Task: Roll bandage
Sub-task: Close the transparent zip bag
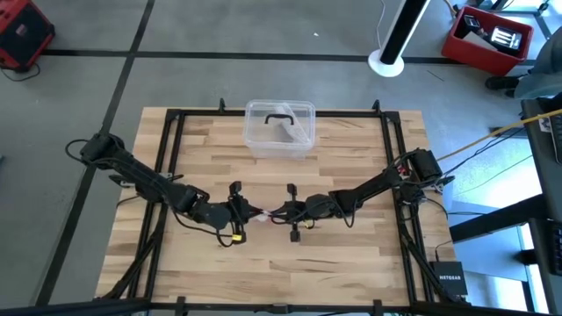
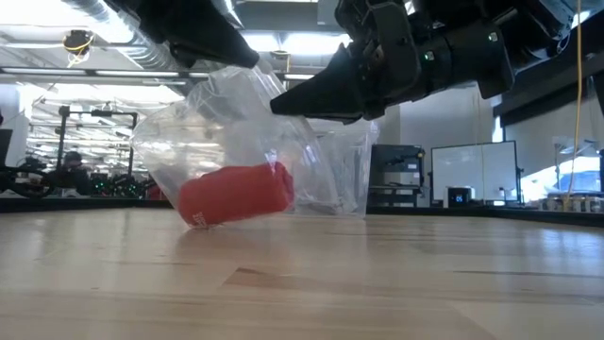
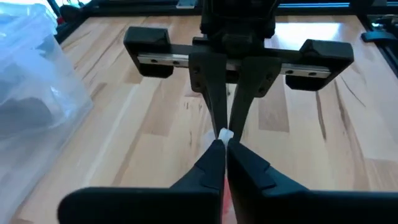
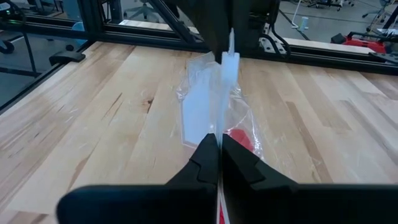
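Meanwhile, mid-table, two dark arms meet over a light wooden table [image 1: 351, 263] w/ a black frame round its edges. Starting at the left: the left arm reaches in from the table's left side, its left gripper [image 1: 248, 211] at table centre; in the left wrist view its fingers [image 3: 208, 165] are pressed together, pinching the edge of a thin clear plastic bag [image 2: 236, 142]. Between the two grippers sits the bandage [image 2: 236, 194], a small red roll, inside that bag; in the low view the roll lies near the tabletop, tilted a bit, w/ the bag's film bunched up around and above it. Only a red speck of it shows from above, between the two sets of fingers. Just right of it, the right gripper [image 1: 283, 211] comes in from the right side of the table; the right wrist view shows its fingers [image 4: 210, 155] likewise closed together on the bag's film, w/ the red roll visible through the plastic just beyond the tips. The grippers face each other nearly tip to tip, each gripping its own side of the bag. Toward the table's far edge, well apart from both grippers, stands a clear plastic box [image 1: 279, 129] w/ a black handle on its lid. Beyond the table, far right, a red bin [image 1: 488, 39] sits on the grey floor.
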`<state>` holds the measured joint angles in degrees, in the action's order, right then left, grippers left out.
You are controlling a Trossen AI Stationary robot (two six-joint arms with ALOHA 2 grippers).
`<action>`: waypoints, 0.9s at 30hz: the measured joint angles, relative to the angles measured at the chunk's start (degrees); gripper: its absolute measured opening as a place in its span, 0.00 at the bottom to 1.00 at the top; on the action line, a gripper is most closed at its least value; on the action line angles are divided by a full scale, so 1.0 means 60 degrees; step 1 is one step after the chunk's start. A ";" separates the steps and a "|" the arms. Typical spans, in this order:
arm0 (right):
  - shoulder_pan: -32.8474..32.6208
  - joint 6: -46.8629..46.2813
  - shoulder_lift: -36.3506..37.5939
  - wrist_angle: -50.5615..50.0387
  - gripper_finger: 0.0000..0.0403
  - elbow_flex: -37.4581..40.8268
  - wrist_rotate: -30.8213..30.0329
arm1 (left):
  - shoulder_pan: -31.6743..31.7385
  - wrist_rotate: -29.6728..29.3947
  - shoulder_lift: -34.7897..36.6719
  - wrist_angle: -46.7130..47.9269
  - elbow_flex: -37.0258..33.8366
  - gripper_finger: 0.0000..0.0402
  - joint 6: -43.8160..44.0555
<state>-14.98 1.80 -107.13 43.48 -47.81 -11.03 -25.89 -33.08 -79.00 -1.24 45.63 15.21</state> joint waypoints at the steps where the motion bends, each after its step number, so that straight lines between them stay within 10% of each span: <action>1: 0.0000 0.0001 0.0000 0.0007 0.02 0.0000 0.0000 | 0.0000 -0.0082 0.0000 -0.0040 0.0000 0.01 -0.0053; 17: 0.0000 -0.1062 0.1763 -0.1325 0.38 -0.0007 -0.0066 | -0.0138 -0.0459 -0.0004 -0.0221 -0.0004 0.00 -0.0185; 27: 0.0004 -0.0474 0.0814 -0.0011 0.31 -0.0366 0.0091 | -0.0135 -0.0477 -0.0004 -0.0272 -0.0004 0.00 -0.0126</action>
<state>-14.96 -1.04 -102.24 43.41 -50.01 -10.48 -26.70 -35.94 -79.02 -2.88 45.60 14.46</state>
